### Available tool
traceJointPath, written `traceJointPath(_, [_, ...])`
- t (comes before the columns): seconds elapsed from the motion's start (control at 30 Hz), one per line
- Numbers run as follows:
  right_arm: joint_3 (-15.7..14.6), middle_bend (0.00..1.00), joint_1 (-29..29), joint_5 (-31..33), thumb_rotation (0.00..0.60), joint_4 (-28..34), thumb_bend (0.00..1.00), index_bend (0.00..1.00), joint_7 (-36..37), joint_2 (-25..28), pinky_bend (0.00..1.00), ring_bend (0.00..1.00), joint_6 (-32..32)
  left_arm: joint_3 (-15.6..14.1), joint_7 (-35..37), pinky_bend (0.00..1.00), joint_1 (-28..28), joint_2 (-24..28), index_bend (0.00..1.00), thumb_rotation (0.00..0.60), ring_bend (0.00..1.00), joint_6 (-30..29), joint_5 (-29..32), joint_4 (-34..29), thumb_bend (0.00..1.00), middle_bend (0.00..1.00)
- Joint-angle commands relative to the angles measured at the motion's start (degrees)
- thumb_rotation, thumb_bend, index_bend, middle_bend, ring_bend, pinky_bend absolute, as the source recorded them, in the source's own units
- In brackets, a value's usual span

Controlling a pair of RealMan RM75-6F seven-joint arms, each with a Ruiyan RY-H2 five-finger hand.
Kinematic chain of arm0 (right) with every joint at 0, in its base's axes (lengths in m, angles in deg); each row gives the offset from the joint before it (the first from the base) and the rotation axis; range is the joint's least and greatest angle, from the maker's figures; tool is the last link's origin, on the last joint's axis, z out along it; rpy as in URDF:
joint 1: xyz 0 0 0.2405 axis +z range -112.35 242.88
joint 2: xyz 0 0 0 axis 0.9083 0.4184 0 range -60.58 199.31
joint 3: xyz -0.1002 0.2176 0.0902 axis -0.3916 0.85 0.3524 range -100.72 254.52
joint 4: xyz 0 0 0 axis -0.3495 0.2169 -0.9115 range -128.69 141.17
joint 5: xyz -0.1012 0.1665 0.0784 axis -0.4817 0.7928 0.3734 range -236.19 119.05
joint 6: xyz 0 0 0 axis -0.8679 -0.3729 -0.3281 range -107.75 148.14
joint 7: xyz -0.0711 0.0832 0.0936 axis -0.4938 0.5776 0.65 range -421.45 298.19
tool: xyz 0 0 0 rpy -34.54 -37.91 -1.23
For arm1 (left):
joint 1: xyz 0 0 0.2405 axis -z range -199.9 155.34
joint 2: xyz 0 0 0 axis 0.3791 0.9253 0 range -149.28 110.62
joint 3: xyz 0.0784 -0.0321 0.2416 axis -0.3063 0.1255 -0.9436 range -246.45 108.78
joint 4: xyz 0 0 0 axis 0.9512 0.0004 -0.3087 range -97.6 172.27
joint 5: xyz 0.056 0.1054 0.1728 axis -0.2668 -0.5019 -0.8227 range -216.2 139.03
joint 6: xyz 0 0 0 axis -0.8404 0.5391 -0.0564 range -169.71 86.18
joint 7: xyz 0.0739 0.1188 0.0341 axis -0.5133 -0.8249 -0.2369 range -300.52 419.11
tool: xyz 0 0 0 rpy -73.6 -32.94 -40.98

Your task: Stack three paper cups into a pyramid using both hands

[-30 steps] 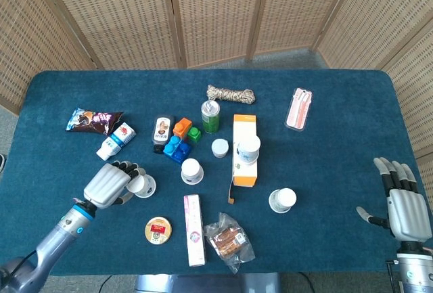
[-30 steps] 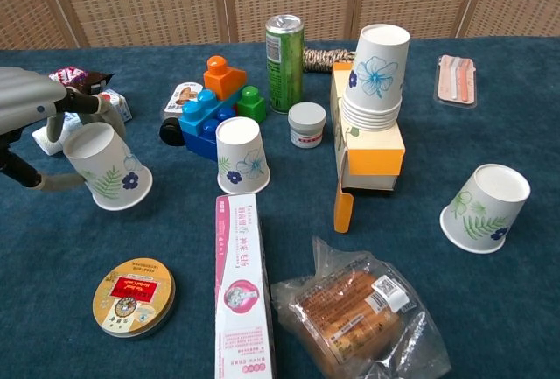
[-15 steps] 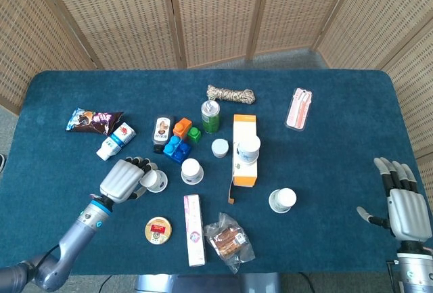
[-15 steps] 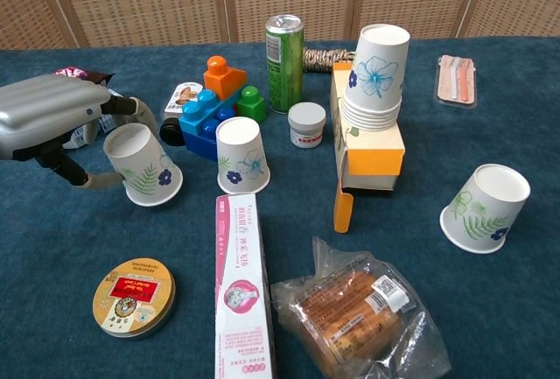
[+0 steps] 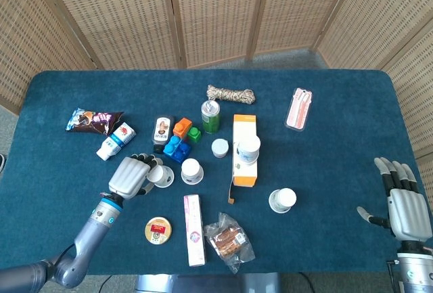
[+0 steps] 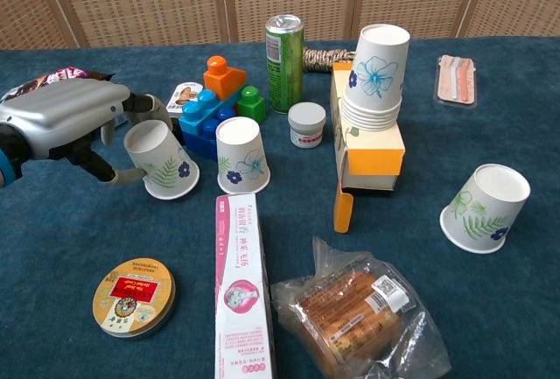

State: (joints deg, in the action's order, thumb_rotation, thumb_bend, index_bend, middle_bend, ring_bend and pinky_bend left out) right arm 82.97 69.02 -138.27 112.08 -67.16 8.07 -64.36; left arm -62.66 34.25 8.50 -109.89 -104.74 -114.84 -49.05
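We see three single white paper cups, all upside down, rims on the blue cloth. The fern cup [image 6: 162, 162] leans to about eleven o'clock, gripped by the left hand [image 6: 66, 125]. Just beside it at three o'clock stands the blue-flower cup [image 6: 241, 155], upright on its rim and free. Well apart, toward four o'clock, the second fern cup [image 6: 484, 208] tilts to about one o'clock, alone.

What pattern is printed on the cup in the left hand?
Green fern leaves with a small dark-blue flower on the white paper cup; chest view shows it best.
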Motion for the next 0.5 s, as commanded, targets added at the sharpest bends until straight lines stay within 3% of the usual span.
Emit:
traceJointPath(0.03, [0.0, 0.0, 0.0, 0.0, 0.6, 0.0, 0.05, 0.0, 0.0, 0.0, 0.0, 0.0, 0.0, 0.6, -0.7, 0.51, 0.0, -1.0, 0.35, 0.6, 0.36, -0.1, 1.8, -0.7, 0.35, 0.41])
traceJointPath(0.5, [-0.1, 0.0, 0.0, -0.1, 0.6, 0.1, 0.05, 0.0, 0.0, 0.0, 0.0, 0.0, 0.0, 1.8, -3.8, 0.51, 1.0, -2.9, 0.34, 0.6, 0.37, -0.6, 6.2, -2.5, 0.35, 0.41])
